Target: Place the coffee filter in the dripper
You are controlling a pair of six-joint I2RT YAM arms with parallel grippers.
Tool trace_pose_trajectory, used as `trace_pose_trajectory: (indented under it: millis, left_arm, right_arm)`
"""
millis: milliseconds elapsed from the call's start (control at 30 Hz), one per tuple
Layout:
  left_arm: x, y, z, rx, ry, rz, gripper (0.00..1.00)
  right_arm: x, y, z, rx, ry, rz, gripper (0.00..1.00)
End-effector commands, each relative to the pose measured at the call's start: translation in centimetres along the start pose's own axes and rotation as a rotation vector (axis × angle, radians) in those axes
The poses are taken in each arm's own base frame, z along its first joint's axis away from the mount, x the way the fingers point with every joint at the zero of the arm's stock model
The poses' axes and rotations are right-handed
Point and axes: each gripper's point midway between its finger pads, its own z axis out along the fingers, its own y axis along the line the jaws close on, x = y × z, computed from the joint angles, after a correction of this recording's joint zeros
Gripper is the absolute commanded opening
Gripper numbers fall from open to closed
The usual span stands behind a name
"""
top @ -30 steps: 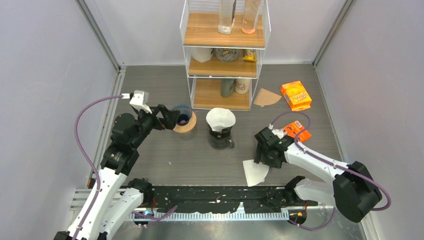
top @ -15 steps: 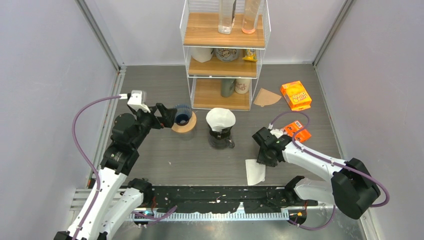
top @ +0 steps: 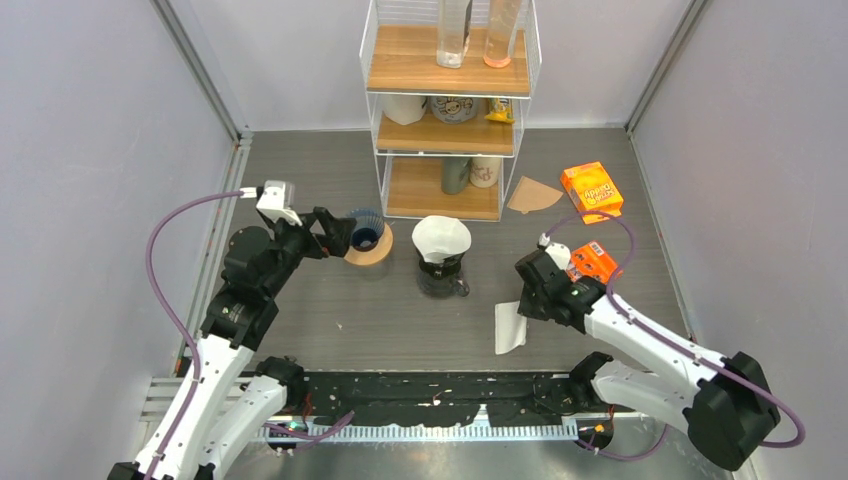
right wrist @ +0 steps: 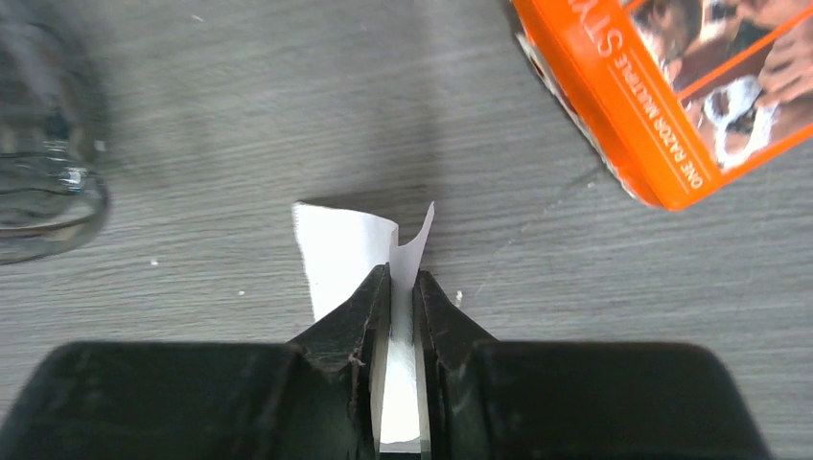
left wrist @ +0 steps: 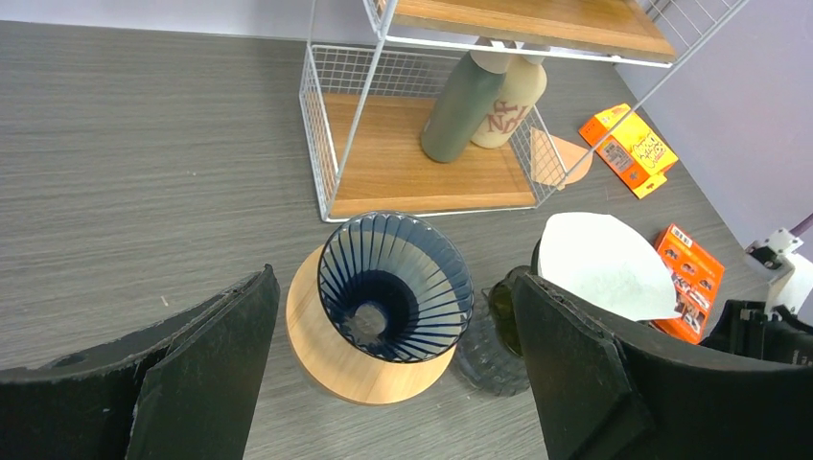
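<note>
A white paper coffee filter (top: 509, 328) lies on the table right of centre, pinched up into a narrow fold. My right gripper (top: 527, 302) is shut on its upper edge; in the right wrist view the filter (right wrist: 345, 249) rises between the two closed fingers of the right gripper (right wrist: 403, 280). The dripper (top: 367, 237), dark blue and ribbed on a round wooden base, stands at centre left. My left gripper (top: 338, 236) is open beside it. In the left wrist view the dripper (left wrist: 395, 285) sits between the wide-spread fingers of the left gripper (left wrist: 393, 287), untouched and with nothing inside.
A glass server (top: 441, 272) holding another white filter (left wrist: 599, 264) stands just right of the dripper. Behind is a wire shelf (top: 448, 140) with bottles. A brown filter (top: 533, 194) and two orange boxes (top: 591, 190) (top: 591, 262) lie to the right.
My right gripper has shut on the white filter, which has gone from a flat sheet to a narrow fold. The right arm shifted slightly farther from the near edge. The left arm barely moved.
</note>
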Motion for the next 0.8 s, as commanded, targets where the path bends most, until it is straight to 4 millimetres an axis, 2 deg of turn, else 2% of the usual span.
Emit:
trace_pose_trajectory:
  millis: [0,100,200,300,367,400,433,467,500,533,633,767]
  left_arm:
    - [-1.6,-1.4,-0.1,0.062,-0.038,-0.001,1.00]
    - [-2.1,-2.1,-0.1,0.091,-0.047,-0.007,0.99]
    - [-3.0,-3.5,-0.2,0.154,-0.056,-0.008,1.00]
    - [-3.7,-5.7,-0.1,0.272,-0.055,-0.010,1.00]
    - [-4.0,-7.9,-0.1,0.397,-0.047,-0.018,0.99]
    - [-3.6,-9.4,-0.4,0.493,-0.017,-0.021,0.99]
    - [-3.9,-10.6,-0.5,0.566,-0.006,-0.018,0.99]
    - [-3.7,-11.6,-0.6,0.630,0.025,-0.018,0.99]
    - [-3.6,-12.3,-0.5,0.675,0.057,-0.021,0.99]
    - [-3.2,-12.8,-0.1,0.707,0.096,-0.029,0.99]
    - [-2.3,-14.4,0.8,0.769,0.166,-0.048,0.99]
    - [-0.8,-18.1,0.8,0.915,0.258,-0.029,0.99]
  right_arm:
    - [-4.9,2.7,-2.5,-0.120,-0.191,-0.025,0.19]
    - [-6.7,3.0,-4.2,-0.154,-0.270,-0.047,0.19]
    - [-8.7,3.6,-6.7,-0.206,-0.351,-0.053,0.20]
    - [-10.2,3.6,-9.3,-0.244,-0.428,-0.073,0.20]
    - [-10.9,3.5,-10.9,-0.266,-0.473,-0.089,0.20]
    - [-11.0,3.5,-11.3,-0.272,-0.480,-0.100,0.20]
    - [-11.6,3.6,-12.7,-0.295,-0.512,-0.112,0.21]
    - [-11.4,3.5,-13.2,-0.308,-0.507,-0.126,0.21]
    - [-11.9,3.6,-14.5,-0.333,-0.537,-0.141,0.22]
    - [-11.7,3.7,-15.1,-0.353,-0.534,-0.167,0.22]
    - [-12.1,4.3,-18.5,-0.452,-0.591,-0.202,0.23]
    - [-12.1,5.5,-21.6,-0.574,-0.628,-0.259,0.25]
